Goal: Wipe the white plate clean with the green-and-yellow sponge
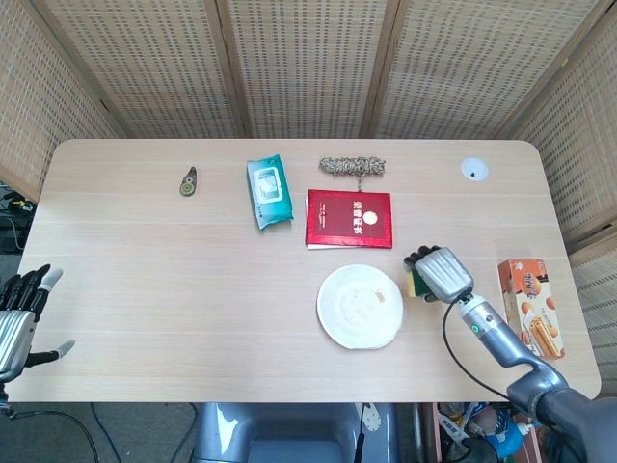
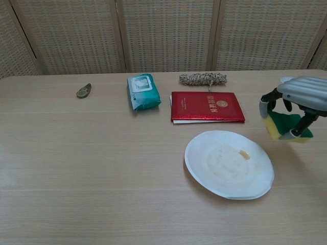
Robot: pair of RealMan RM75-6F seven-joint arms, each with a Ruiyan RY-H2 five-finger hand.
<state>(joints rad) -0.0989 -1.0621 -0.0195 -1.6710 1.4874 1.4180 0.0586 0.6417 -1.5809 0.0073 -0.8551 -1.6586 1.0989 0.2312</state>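
Chest view, sponge (image 2: 282, 126) gripped between right-hand fingers (image 2: 266, 108)

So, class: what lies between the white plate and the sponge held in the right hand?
Nothing: only bare table separates the plate from the raised sponge in the right hand, clearest in the chest view.

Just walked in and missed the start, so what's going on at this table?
The robot's right hand holds a green-and-yellow sponge lifted above the wooden table, just right of the round white plate, which carries a small orange bit. Wiping hasn't started. The left hand hangs open off the table's left edge, holding nothing.
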